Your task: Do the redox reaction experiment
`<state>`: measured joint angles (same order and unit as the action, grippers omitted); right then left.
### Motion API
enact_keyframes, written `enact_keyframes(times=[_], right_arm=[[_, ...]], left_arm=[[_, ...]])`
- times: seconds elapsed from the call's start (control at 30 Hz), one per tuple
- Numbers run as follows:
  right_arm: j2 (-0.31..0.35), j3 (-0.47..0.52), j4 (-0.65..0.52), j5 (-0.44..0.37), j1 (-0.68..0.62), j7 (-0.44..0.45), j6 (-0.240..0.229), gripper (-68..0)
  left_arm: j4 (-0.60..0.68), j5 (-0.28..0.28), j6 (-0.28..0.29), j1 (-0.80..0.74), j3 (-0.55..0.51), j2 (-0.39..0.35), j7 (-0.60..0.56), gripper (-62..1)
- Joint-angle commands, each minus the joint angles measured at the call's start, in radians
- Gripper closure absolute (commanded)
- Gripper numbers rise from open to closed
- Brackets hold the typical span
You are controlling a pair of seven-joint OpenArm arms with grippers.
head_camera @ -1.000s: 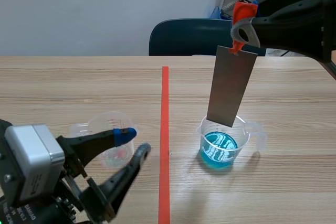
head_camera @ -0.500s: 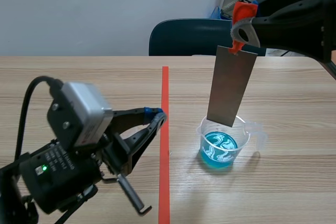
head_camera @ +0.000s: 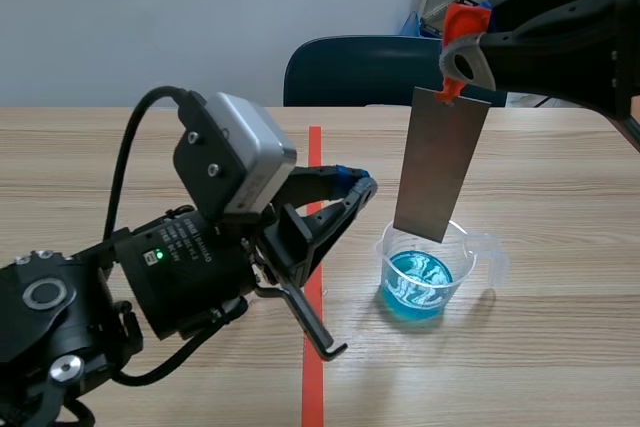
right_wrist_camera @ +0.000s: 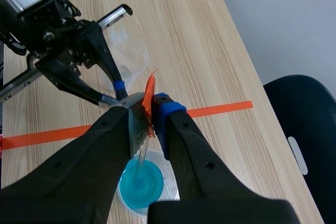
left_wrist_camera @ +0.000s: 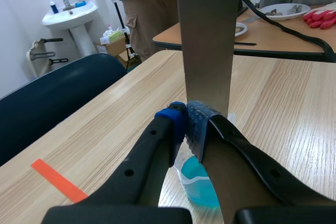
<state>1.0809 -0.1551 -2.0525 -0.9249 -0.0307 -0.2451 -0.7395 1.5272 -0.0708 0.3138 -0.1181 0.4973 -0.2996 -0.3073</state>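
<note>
A grey metal strip hangs upright from my right gripper, which is shut on its orange-taped top end. The strip's lower end is at the rim of a clear beaker holding blue liquid; contact with the liquid cannot be told. My left gripper is raised over the red tape line, left of the strip. In the left wrist view its fingertips meet just short of the strip, shut on nothing, with the beaker below.
An empty clear cup stands on the table left of the tape line, behind the left arm and hidden in the scene view. A dark blue chair sits at the table's far edge. A sink and another table show in the background.
My left arm has risen from the front left and swung right toward the strip, and its fingers have gone from open to shut. The right arm and strip have not moved.
</note>
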Motion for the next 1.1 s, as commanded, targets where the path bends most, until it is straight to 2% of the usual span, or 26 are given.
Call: enact_keyframes(times=[0.0, 0.17, 0.53, 0.7, 1.07], right_arm=[[0.010, 0.012, -0.006, -0.010, 0.014, 0.014, -0.006, -0.6], [0.010, 0.012, -0.006, -0.010, 0.014, 0.014, -0.006, -0.6], [0.010, 0.012, -0.006, -0.010, 0.014, 0.014, -0.006, -0.6], [0.010, 0.012, -0.006, -0.010, 0.014, 0.014, -0.006, -0.6], [0.010, 0.012, -0.006, -0.010, 0.014, 0.014, -0.006, -0.6]], left_arm=[[-0.014, 0.007, -0.013, 0.015, 0.014, 0.006, -0.010, -2.7], [-0.064, 0.008, -0.037, 0.048, 0.047, 0.022, -0.009, -2.7], [-0.188, 0.007, -0.069, 0.072, 0.053, 0.122, -0.009, -2.7], [-0.204, 0.007, -0.102, 0.072, 0.053, 0.152, -0.010, -2.7], [-0.205, 0.006, -0.109, 0.080, 0.053, 0.166, -0.009, -2.7]])
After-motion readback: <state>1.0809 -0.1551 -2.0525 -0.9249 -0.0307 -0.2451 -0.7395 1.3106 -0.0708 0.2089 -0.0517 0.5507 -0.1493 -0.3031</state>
